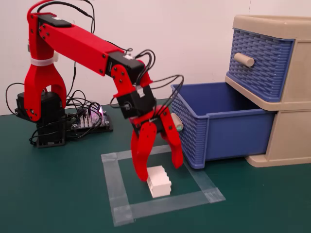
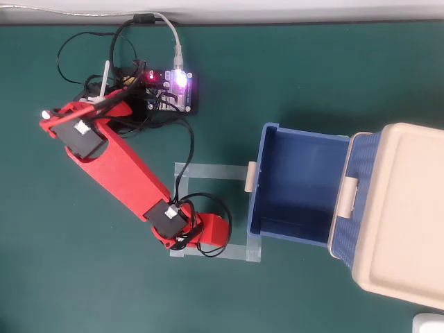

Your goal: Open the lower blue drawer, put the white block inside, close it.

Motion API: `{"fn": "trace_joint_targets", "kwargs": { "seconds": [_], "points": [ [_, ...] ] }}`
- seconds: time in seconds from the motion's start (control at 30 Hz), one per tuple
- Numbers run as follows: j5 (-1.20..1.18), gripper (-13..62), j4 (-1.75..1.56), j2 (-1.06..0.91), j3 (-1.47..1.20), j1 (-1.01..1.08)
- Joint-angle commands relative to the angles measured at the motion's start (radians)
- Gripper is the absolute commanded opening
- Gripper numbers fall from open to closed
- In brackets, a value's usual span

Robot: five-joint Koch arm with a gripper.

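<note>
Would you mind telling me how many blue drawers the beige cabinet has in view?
2. The upper blue drawer sits nearly shut at the top of the cabinet; the lower blue drawer is pulled out below it, empty. None appears hidden.

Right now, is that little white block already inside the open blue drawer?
No. In the fixed view the white block sits on the table inside the tape square, with the open gripper around it.

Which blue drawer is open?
The lower blue drawer is open: it is pulled far out of the cabinet and empty, its handle tip pale green. The upper drawer, with the plain beige handle, is almost fully in.
</note>
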State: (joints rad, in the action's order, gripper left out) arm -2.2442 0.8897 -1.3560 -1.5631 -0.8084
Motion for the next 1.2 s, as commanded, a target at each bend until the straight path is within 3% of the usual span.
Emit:
{"fn": "trace_joint_targets", "kwargs": {
  "seconds": [0.0, 0.23, 0.3, 0.43, 0.53, 0.63, 0.77, 0.87, 1.0, 1.17],
  "points": [
    [-0.009, 33.6, -0.018, 0.003, 0.025, -0.009],
    [-0.012, 33.2, -0.025, 0.067, 0.023, -0.009],
    [-0.012, 30.1, -0.025, 0.074, 0.021, -0.011],
    [-0.012, 13.1, -0.020, 0.063, 0.014, -0.011],
    [-0.012, -7.7, -0.011, 0.006, 0.005, -0.006],
    [-0.015, -8.1, 0.021, -0.112, -0.018, 0.008],
    [-0.034, -8.1, 0.176, -0.445, -0.009, 0.008],
    [-0.198, -8.1, 0.218, -0.597, -0.003, -0.061],
    [-0.571, -8.0, 0.196, -0.515, 0.130, -0.327],
    [-0.739, -7.7, 0.115, -0.256, 0.377, -0.466]
  ]
}}
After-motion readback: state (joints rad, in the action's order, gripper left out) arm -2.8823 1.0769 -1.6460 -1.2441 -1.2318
